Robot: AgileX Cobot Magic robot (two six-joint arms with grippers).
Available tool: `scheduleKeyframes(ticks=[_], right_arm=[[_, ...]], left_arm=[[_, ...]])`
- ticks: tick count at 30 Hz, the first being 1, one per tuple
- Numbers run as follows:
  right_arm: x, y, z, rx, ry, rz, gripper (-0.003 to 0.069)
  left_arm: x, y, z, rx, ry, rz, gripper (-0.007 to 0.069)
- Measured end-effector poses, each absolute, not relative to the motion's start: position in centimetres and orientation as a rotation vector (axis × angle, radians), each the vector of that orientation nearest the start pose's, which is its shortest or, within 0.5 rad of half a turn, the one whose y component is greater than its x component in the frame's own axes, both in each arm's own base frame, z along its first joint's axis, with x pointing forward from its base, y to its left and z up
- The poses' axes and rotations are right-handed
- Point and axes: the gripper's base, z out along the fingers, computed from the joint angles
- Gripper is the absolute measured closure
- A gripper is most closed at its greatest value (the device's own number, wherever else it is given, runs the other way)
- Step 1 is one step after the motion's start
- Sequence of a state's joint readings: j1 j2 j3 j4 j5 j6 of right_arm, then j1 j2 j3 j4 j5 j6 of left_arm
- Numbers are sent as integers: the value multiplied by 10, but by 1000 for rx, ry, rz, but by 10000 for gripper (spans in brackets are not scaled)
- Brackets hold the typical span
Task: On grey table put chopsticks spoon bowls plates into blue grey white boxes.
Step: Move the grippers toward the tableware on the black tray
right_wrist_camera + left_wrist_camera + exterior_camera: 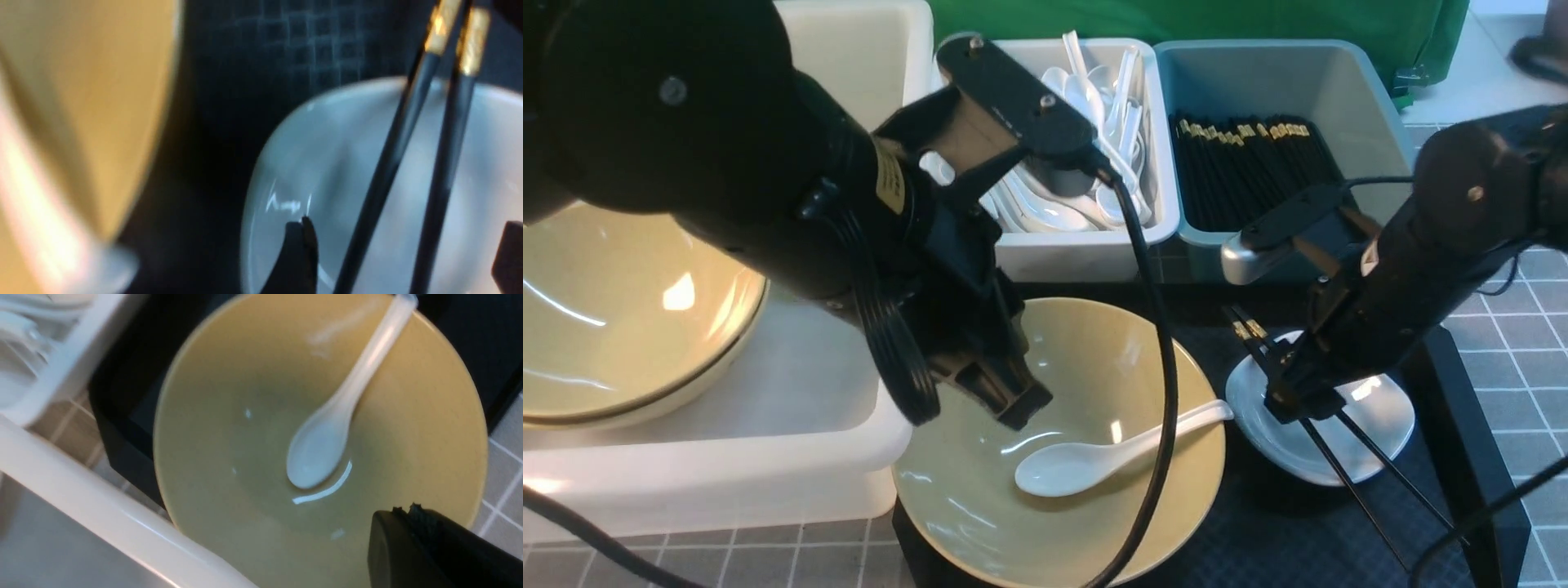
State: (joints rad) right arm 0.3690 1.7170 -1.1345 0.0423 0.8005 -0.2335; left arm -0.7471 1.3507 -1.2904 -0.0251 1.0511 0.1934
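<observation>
A yellow-green bowl (pixel 980 506) sits on a dark tray, with a white spoon (pixel 1086 465) lying inside it, handle resting on the rim. My left gripper (pixel 1013 400) hovers over the bowl's near-left side, shut and empty. In the left wrist view its closed tips (pixel 404 508) are beside the spoon (pixel 327 441), above the bowl (pixel 229 457). A white plate (pixel 1319 457) holds two black, gold-tipped chopsticks (pixel 1388 463). My right gripper (pixel 1298 404) is open just above them. In the right wrist view both chopsticks (pixel 393 155) run between its fingers (pixel 406 228) over the plate (pixel 327 163).
A large white box (pixel 727 441) at left holds another yellow bowl (pixel 613 318). Behind stand a white box (pixel 1078 245) with several spoons and a blue-grey box (pixel 1364 98) with several black chopsticks. The dark tray (pixel 1462 392) lies on a grey tiled surface.
</observation>
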Motion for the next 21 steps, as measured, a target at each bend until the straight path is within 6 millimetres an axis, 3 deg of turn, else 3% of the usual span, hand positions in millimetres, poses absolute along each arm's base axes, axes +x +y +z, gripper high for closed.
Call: scheduleKeyframes(ticks=[7,14,19,21], right_arm=[[326,127,190,-819,2802,40,139],[327,127,190,-820,2835,36,292],[326,127,188,-828,2856,31,461],[325,126,188,-824,2867,30,497]], left_arm=[[207,-187,362,1159,2243,-167,636],[209,-187,363,1159,2226,-147,636],[209,-187,363,1158,2225,-148,636],[209,-187,363,1158,2225,-148,636]])
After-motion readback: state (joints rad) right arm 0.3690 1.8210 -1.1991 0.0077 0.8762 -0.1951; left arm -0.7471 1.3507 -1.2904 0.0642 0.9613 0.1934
